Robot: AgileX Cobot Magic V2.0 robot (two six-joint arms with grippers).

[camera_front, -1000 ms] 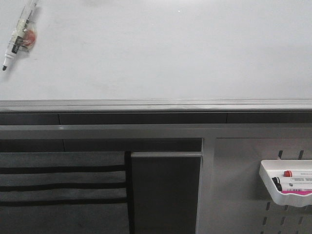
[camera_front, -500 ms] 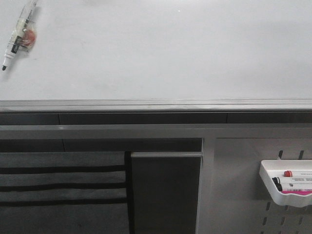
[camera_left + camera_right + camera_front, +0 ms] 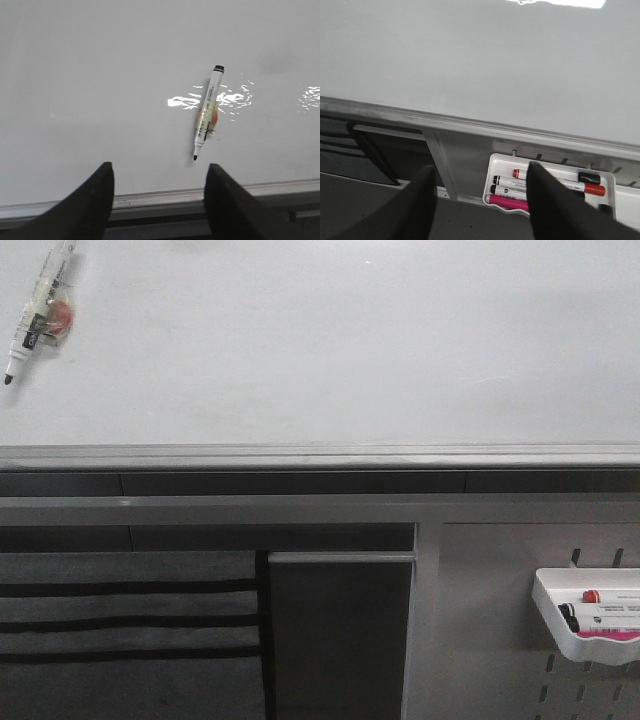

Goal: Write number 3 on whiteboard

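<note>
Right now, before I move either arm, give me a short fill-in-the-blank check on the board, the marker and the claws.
1. The whiteboard has ____ written on it so far.
2. The uncapped marker lies on the board in front of the ____ claw.
3. Both that one and the right claw are ____ and hold nothing.
4. The white tray on the perforated panel holds spare ____.

Missing words: nothing; left; open; markers

The whiteboard [image 3: 330, 340] is glossy white with a grey edge rail [image 3: 320, 455]. The marker [image 3: 206, 113] is white with a black tip and cap end. The white tray [image 3: 495, 162] holds red, black and magenta pens.
</note>
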